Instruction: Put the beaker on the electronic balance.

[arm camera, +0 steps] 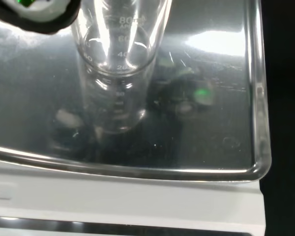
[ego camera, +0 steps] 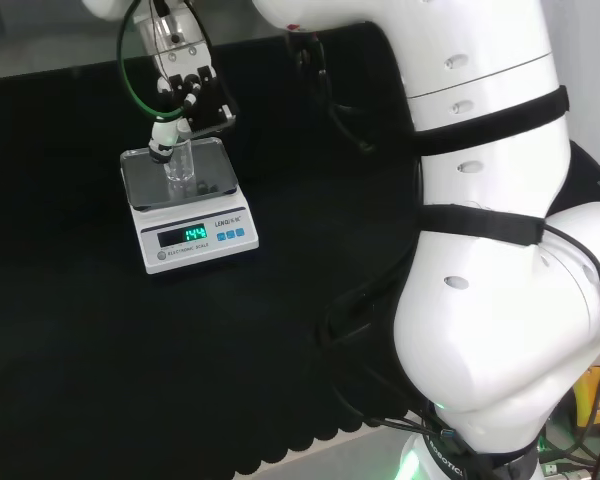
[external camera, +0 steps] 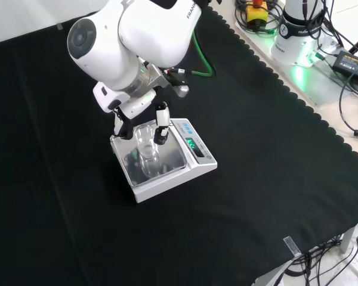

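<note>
Black cloth covers the desk (ego camera: 80, 380) you are working at, and in the head view the electronic balance (ego camera: 185, 205) sits on it toward the upper left, its green display lit on the side nearest you. On its steel pan stands the clear glass beaker (ego camera: 180, 165), upright. The robot hand (ego camera: 185, 100) reaches down from above, with a white, black-tipped finger beside the beaker's rim at its left and black parts at its right; you cannot tell whether the fingers are touching the glass. In the front view, the beaker (external camera: 147, 149) stands on the pan of the balance (external camera: 167, 164), between two fingers of the robot hand (external camera: 137, 107) that come down on either side of its upper part. In the wrist view, the beaker (arm camera: 119, 64) rests on the reflective pan (arm camera: 211, 123), with one black and white fingertip (arm camera: 34, 12) just beside its wall.
</note>
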You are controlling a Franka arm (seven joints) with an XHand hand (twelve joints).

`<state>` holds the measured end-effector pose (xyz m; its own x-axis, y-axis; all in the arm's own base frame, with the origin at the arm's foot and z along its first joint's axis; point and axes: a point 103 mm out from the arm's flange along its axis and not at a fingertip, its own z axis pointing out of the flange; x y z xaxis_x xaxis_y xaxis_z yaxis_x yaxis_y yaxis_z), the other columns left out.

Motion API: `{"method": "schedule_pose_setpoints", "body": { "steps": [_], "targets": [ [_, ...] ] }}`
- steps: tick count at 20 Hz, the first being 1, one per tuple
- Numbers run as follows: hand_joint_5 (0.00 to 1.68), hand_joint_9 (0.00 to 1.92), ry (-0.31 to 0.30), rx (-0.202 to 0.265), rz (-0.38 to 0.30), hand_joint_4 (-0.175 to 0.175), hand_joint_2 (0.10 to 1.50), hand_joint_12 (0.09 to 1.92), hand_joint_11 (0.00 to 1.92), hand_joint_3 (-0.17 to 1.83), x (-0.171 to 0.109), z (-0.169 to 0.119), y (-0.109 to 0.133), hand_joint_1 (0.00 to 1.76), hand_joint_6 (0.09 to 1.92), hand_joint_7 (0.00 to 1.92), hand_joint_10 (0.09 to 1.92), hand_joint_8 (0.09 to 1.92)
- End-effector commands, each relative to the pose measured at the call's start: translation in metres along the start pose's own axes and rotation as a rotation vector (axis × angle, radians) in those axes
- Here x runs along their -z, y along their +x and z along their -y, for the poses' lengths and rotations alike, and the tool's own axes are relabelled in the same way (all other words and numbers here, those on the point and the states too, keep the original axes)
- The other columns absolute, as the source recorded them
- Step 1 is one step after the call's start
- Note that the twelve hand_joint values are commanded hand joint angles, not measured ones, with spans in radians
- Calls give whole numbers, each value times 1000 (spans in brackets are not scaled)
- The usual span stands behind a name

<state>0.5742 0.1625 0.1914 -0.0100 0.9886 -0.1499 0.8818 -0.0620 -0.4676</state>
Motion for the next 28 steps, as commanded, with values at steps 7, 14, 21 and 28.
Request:
{"method": "schedule_pose_setpoints", "body": {
  "steps": [7,14,21,28],
  "targets": [
    [493,979,-43,-16,21,-43,584,1231,715,245,13,11,-3,561,1005,698,87,819],
    [459,891,-96,-45,6,-44,603,1278,617,167,39,43,-32,507,947,616,87,827],
    [460,889,-123,-100,-37,-45,637,1271,651,149,39,90,-77,536,927,610,87,826],
    [462,894,-139,-124,-100,-47,674,1250,680,157,22,128,-106,567,919,609,87,821]
  ]
}}
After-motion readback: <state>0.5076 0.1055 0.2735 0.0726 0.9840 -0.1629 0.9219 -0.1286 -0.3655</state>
